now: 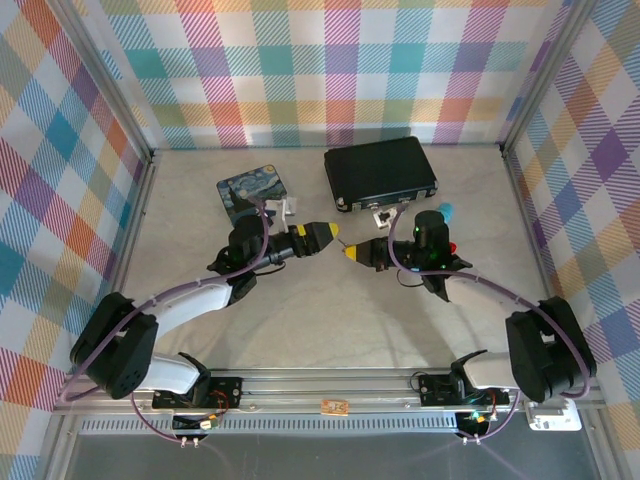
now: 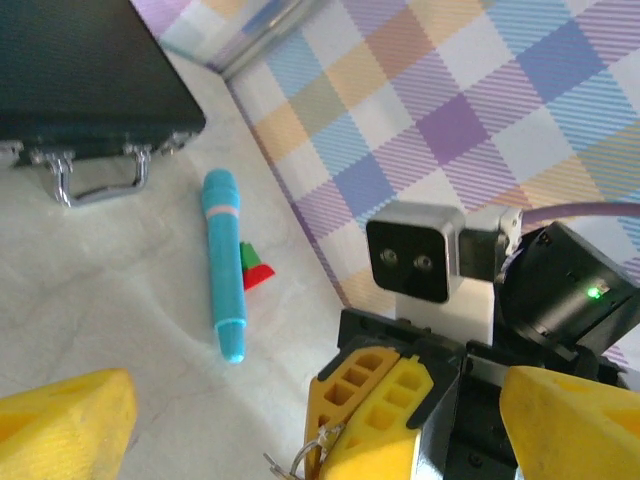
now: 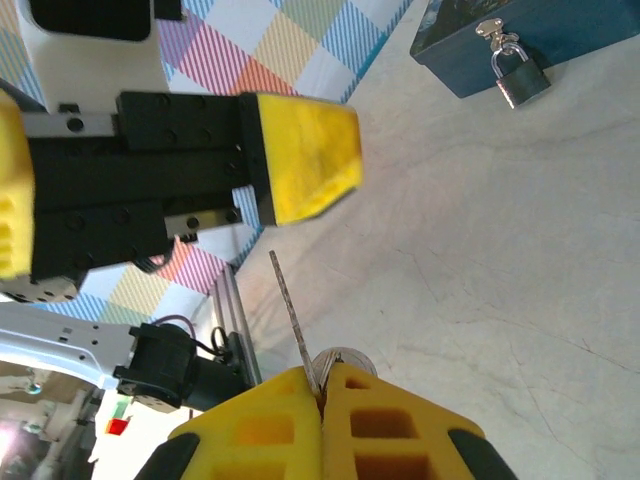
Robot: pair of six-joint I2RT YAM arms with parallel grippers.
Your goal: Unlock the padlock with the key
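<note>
The small padlock (image 3: 518, 78) hangs by its shiny shackle from the hasp of the blue painted tin (image 3: 540, 35), which stands at the back left of the table (image 1: 252, 190). My right gripper (image 3: 322, 385) is shut on the key (image 3: 292, 305). The thin blade sticks out past the fingertips and its ring (image 3: 345, 358) shows beside them. In the top view, the right gripper (image 1: 353, 254) faces my left gripper (image 1: 318, 234) at mid-table, tips a short gap apart. The left gripper (image 2: 315, 400) stands open with nothing between its fingers, and the key ring (image 2: 308, 457) shows at the right gripper's tips.
A black briefcase (image 1: 380, 170) lies at the back, right of the tin. A teal-capped marker (image 2: 222, 260) and a small red and green piece (image 2: 255, 270) lie beside the right arm. Checked walls close the table (image 1: 330, 310) on three sides.
</note>
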